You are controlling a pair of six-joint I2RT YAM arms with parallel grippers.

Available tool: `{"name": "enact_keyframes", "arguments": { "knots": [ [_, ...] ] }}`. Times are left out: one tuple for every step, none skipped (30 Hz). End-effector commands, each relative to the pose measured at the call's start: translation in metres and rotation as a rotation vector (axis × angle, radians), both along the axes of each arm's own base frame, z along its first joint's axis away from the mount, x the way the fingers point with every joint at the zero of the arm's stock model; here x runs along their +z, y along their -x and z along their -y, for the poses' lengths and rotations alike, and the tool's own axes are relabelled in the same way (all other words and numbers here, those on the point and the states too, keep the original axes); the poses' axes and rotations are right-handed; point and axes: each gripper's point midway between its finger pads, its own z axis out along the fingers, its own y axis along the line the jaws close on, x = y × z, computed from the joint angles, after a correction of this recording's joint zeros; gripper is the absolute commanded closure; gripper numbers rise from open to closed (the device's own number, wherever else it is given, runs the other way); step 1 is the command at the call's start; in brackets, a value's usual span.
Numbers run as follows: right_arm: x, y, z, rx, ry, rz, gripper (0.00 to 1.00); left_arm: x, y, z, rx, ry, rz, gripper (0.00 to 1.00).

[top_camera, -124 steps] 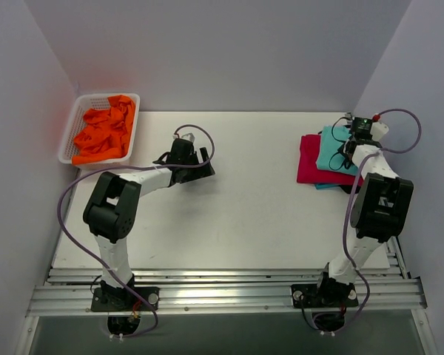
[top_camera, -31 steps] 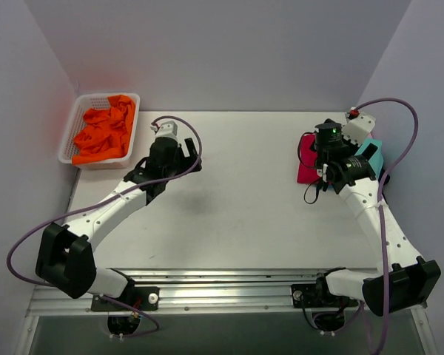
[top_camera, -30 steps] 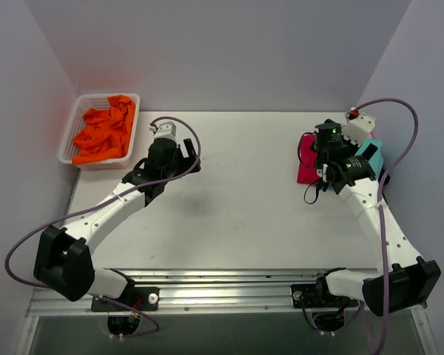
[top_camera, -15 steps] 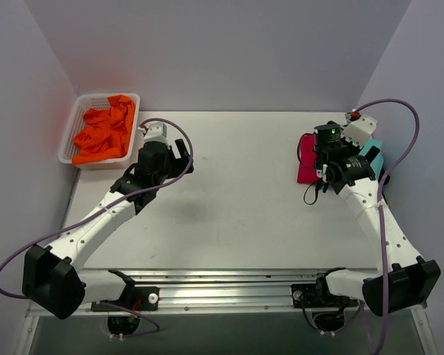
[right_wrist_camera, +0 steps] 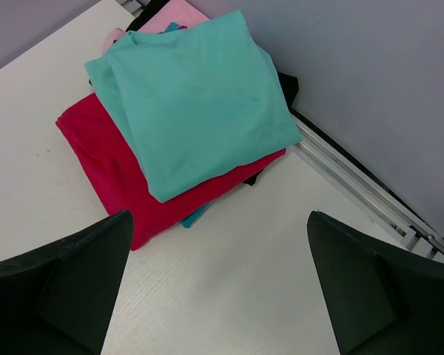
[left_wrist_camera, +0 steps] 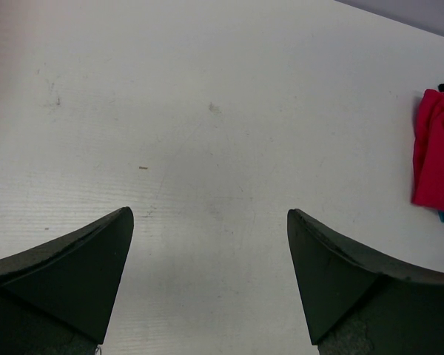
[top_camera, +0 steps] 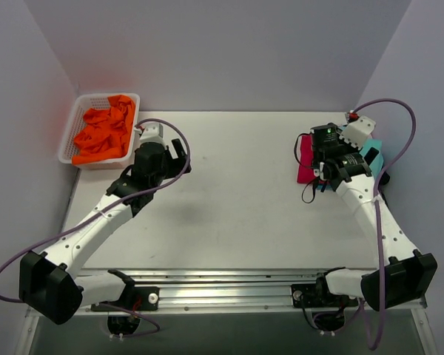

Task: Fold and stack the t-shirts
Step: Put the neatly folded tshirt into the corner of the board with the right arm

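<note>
- Left gripper (left_wrist_camera: 207, 214): jaws apart, holding nothing, over the table (left_wrist_camera: 207, 89)
- Right gripper (right_wrist_camera: 218, 216): jaws apart, holding nothing, above the teal t-shirt (right_wrist_camera: 196, 111)
- Teal t-shirt: folded, atop the red t-shirt (right_wrist_camera: 111, 174), table's far right corner
- Orange fabric (top_camera: 103, 132): crumpled in the white basket (top_camera: 80, 103), far left

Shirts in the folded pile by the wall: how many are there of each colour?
teal shirts: 2 (one on top, one showing only a corner under the red)
red shirt: 1
pink shirt: 1
black shirt: 1
Total: 5 shirts that show
</note>
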Motion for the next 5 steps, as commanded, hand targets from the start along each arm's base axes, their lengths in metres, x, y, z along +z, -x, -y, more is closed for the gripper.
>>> {"name": "enact_keyframes", "arguments": {
  "knots": [
    [0.0088, 0.0068, 0.0104, -0.065, 0.04, 0.008, 0.0, 0.013, 0.0008, -0.0059, 0.012, -0.008, 0.04, 0.06],
    [0.0083, 0.0068, 0.0106, -0.067, 0.041, 0.007, 0.0, 0.0125, 0.0006, -0.0058, 0.012, -0.008, 0.039, 0.06],
    [0.0092, 0.0067, 0.0108, -0.068, 0.041, 0.011, 0.0, 0.0127, 0.001, -0.006, 0.012, -0.008, 0.039, 0.06],
    [0.0095, 0.0067, 0.0111, -0.07, 0.043, 0.01, 0.0, 0.0136, 0.0009, -0.0062, 0.013, -0.007, 0.042, 0.06],
    [0.0105, 0.0077, 0.012, -0.077, 0.043, 0.015, 0.0, 0.0138, 0.0008, -0.0065, 0.014, -0.008, 0.045, 0.06]
  ]
}}
